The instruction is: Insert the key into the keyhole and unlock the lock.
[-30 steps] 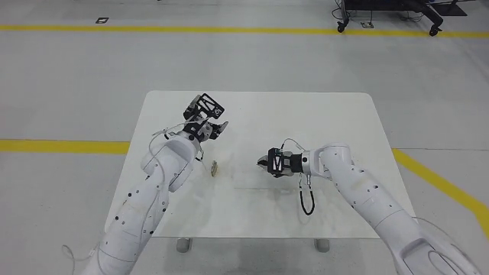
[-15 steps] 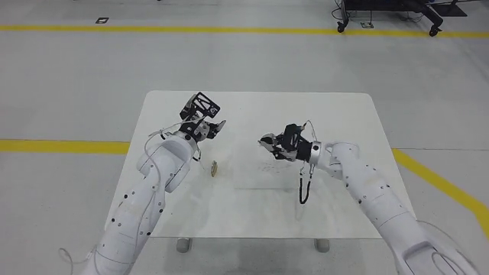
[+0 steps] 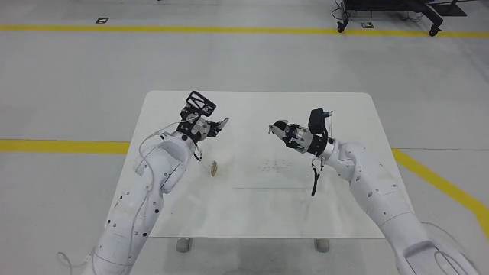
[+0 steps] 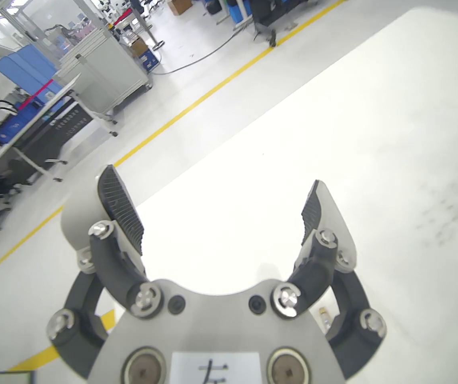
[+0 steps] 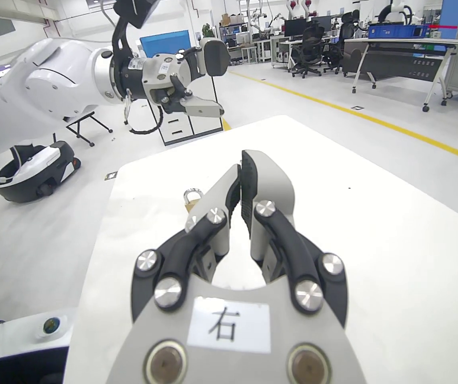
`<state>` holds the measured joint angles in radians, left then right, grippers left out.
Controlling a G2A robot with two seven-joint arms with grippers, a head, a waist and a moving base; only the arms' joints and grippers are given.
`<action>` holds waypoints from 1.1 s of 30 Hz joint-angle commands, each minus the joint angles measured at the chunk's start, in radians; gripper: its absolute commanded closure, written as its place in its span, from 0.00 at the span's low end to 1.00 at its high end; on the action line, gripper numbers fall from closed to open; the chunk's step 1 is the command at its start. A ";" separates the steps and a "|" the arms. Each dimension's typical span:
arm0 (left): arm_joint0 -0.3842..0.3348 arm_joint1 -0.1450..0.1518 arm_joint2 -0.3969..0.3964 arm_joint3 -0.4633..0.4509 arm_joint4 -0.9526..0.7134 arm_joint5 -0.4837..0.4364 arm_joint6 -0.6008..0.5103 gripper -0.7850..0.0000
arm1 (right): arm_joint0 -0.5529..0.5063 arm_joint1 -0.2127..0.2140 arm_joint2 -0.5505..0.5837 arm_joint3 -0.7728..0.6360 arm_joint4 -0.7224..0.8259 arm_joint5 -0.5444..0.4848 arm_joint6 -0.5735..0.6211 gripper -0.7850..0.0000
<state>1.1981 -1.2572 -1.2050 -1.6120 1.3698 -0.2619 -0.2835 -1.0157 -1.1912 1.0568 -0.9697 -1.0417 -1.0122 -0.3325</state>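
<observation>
A small brass padlock (image 3: 215,169) with a silver shackle lies on the white table (image 3: 252,214), left of the middle. The right wrist view has the padlock (image 5: 192,199) just beyond my right gripper (image 5: 240,166), whose pads press together with a key between them. From above, the right gripper (image 3: 274,128) hangs over the table's middle, to the right of the padlock and farther back. My left gripper (image 4: 213,185) is open and empty, raised above the table. In the top view the left gripper (image 3: 210,126) sits behind the padlock. A small silvery key tip sticks out from my right gripper's fingertips.
Faint dark scuff marks (image 3: 275,166) speckle the table's middle. A black cable (image 3: 313,179) loops under the right forearm. Yellow floor lines (image 3: 69,146) run past the table, and carts and desks stand far behind.
My right gripper has risen from the table surface and swung toward the far side, staying shut. My left gripper drifted slightly farther back. The padlock has not moved.
</observation>
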 commanded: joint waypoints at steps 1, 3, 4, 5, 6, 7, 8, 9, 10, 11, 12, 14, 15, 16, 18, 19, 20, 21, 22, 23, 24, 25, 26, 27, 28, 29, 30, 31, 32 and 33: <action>-0.005 -0.006 -0.041 0.056 -0.441 -0.105 0.041 0.00 | -0.015 -0.004 -0.009 -0.001 0.132 0.000 0.019 1.00; -0.027 -0.007 -0.050 0.106 -0.584 -0.189 0.017 0.00 | -0.026 -0.005 -0.031 -0.002 0.274 0.000 0.061 1.00; -0.035 -0.008 -0.049 0.118 -0.611 -0.211 0.006 0.00 | -0.030 -0.004 -0.040 -0.002 0.329 0.000 0.080 1.00; -0.034 -0.013 -0.040 0.146 -0.756 -0.273 0.002 0.00 | -0.038 -0.003 -0.066 -0.017 0.458 0.000 0.134 1.00; -0.038 -0.014 -0.033 0.178 -0.859 -0.308 -0.045 0.00 | -0.042 0.000 -0.080 -0.036 0.553 0.000 0.179 1.00; -0.053 -0.014 -0.030 0.205 -0.948 -0.325 -0.110 0.00 | -0.048 0.007 -0.089 -0.053 0.646 0.000 0.229 1.00; -0.059 -0.014 -0.031 0.222 -1.016 -0.330 -0.143 0.00 | -0.055 0.016 -0.093 -0.060 0.732 0.000 0.290 1.00; -0.059 -0.014 -0.031 0.222 -1.016 -0.330 -0.143 0.00 | -0.055 0.016 -0.093 -0.060 0.732 0.000 0.290 1.00; -0.059 -0.014 -0.031 0.222 -1.016 -0.330 -0.143 0.00 | -0.055 0.016 -0.093 -0.060 0.732 0.000 0.290 1.00; -0.059 -0.014 -0.031 0.222 -1.016 -0.330 -0.143 0.00 | -0.055 0.016 -0.093 -0.060 0.732 0.000 0.290 1.00; -0.059 -0.014 -0.031 0.222 -1.016 -0.330 -0.143 0.00 | -0.055 0.016 -0.093 -0.060 0.732 0.000 0.290 1.00; -0.059 -0.014 -0.031 0.222 -1.016 -0.330 -0.143 0.00 | -0.055 0.016 -0.093 -0.060 0.732 0.000 0.290 1.00; -0.059 -0.014 -0.031 0.222 -1.016 -0.330 -0.143 0.00 | -0.055 0.016 -0.093 -0.060 0.732 0.000 0.290 1.00; -0.059 -0.014 -0.031 0.222 -1.016 -0.330 -0.143 0.00 | -0.055 0.016 -0.093 -0.060 0.732 0.000 0.290 1.00; -0.053 -0.020 -0.003 0.199 -1.072 -0.336 -0.134 0.00 | -0.055 0.016 -0.093 -0.060 0.732 0.000 0.290 1.00; -0.054 -0.025 0.016 0.198 -1.099 -0.354 -0.130 0.00 | -0.059 0.015 -0.096 -0.062 0.737 0.002 0.292 1.00; -0.058 -0.029 0.034 0.208 -1.130 -0.374 -0.126 0.00 | -0.071 0.013 -0.102 -0.069 0.762 0.017 0.301 1.00; -0.065 -0.032 0.051 0.229 -1.142 -0.391 -0.129 0.00 | -0.075 0.011 -0.105 -0.075 0.781 0.034 0.313 1.00; -0.071 -0.034 0.063 0.245 -1.147 -0.403 -0.135 0.00 | -0.082 0.009 -0.110 -0.083 0.811 0.028 0.316 1.00; -0.082 -0.037 0.081 0.282 -1.160 -0.429 -0.142 0.00 | -0.091 0.006 -0.117 -0.088 0.872 0.018 0.331 1.00; -0.088 -0.041 0.090 0.309 -1.185 -0.446 -0.137 0.00 | -0.093 0.004 -0.121 -0.086 0.915 0.021 0.346 1.00; -0.091 -0.043 0.097 0.323 -1.209 -0.459 -0.135 0.00 | -0.097 0.002 -0.126 -0.089 0.952 0.020 0.357 1.00; -0.101 -0.046 0.111 0.348 -1.248 -0.487 -0.147 0.00 | -0.102 -0.002 -0.141 -0.099 1.044 0.004 0.388 1.00; -0.110 -0.048 0.116 0.365 -1.266 -0.502 -0.159 0.02 | -0.102 -0.004 -0.148 -0.102 1.105 0.000 0.414 1.00; -0.119 -0.048 0.121 0.379 -1.278 -0.512 -0.170 0.15 | -0.101 -0.005 -0.154 -0.100 1.162 0.000 0.445 1.00; -0.125 -0.050 0.128 0.389 -1.292 -0.520 -0.181 0.33 | -0.096 -0.005 -0.157 -0.097 1.206 0.000 0.476 1.00; -0.131 -0.051 0.135 0.399 -1.310 -0.528 -0.193 0.42 | -0.092 -0.005 -0.158 -0.093 1.245 0.000 0.500 1.00; -0.136 -0.052 0.142 0.409 -1.327 -0.535 -0.204 0.53 | -0.087 -0.005 -0.158 -0.085 1.272 0.004 0.524 1.00; -0.141 -0.054 0.149 0.421 -1.344 -0.541 -0.214 0.55 | -0.081 -0.006 -0.159 -0.077 1.293 0.010 0.543 1.00; -0.146 -0.055 0.155 0.431 -1.355 -0.544 -0.223 0.54 | -0.077 -0.007 -0.161 -0.069 1.308 0.015 0.560 1.00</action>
<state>1.0570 -1.3109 -1.0572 -1.1931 0.0290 -0.8022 -0.4966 -1.0974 -1.1970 0.8975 -1.0475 0.2456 -1.0031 0.2074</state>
